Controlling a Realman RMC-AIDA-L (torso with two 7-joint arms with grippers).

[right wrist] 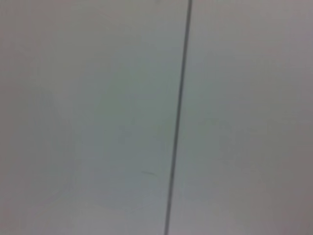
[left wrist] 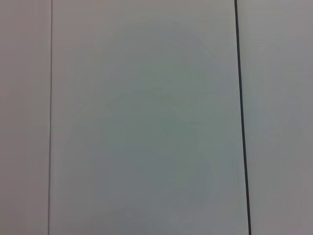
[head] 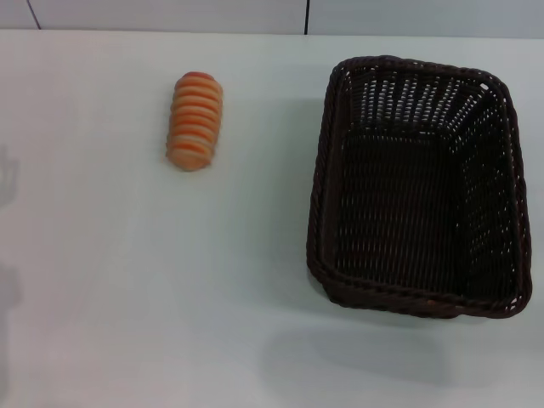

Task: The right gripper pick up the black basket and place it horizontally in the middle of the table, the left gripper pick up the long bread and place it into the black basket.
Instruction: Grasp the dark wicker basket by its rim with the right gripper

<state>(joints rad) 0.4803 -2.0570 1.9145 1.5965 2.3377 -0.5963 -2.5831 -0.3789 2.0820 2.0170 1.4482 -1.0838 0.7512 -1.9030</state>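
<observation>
The black basket point(head: 416, 187) stands on the right side of the white table point(head: 170, 297) in the head view, its long side running front to back, and it holds nothing. The long bread point(head: 195, 121) lies at the back left, ribbed side up, well apart from the basket. Neither the left gripper nor the right gripper shows in any view. The two wrist views show only pale flat surface with a thin dark seam point(left wrist: 240, 117) point(right wrist: 178, 117).
The table's far edge meets a pale wall with dark seams point(head: 307, 15) at the back. Faint shadows point(head: 357, 353) lie at the left edge point(head: 7, 183) and in front of the basket.
</observation>
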